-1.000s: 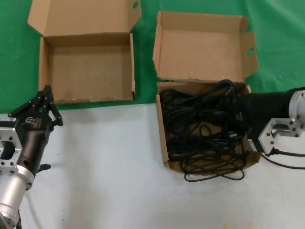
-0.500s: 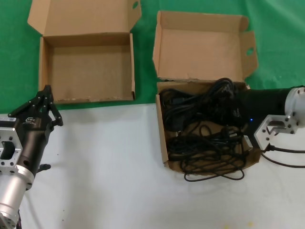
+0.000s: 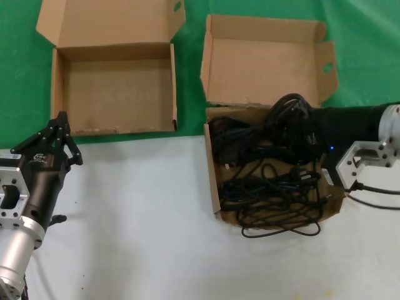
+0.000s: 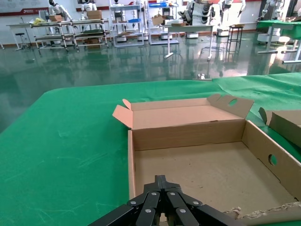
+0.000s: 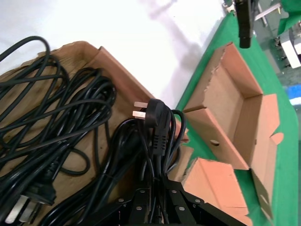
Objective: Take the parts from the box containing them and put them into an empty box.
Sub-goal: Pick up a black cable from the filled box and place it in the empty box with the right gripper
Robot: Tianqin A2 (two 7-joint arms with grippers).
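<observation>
The squarish box (image 3: 275, 206) sits on the white table (image 3: 137, 219) at the robot's right, its far rim at about the green cloth's (image 3: 19, 81) edge line and its raised lid (image 3: 265, 62) standing over the cloth behind it. It is filled with a tangle of black power cords (image 3: 269, 181); one loop spills over the near wall onto the table. The right gripper (image 5: 157, 190) reaches in from the right side, over the far right corner of this box, and its fingers are clamped on a bundle of cord loops that rises above the rest. The right wrist view shows a three-pin plug (image 5: 151, 113) at the top of that bundle, its pins pointing sideways toward the box wall, the cords running lengthwise back into the gripper. The wider, shallow box (image 3: 115, 94) lies well apart to the left on the green cloth, open upward, its flat lid (image 3: 109, 22) folded back away from the robot. Green cloth lies between the two boxes. The left gripper (image 3: 57, 134) hovers near that box's near left corner, fingertips pinched together to a point.
</observation>
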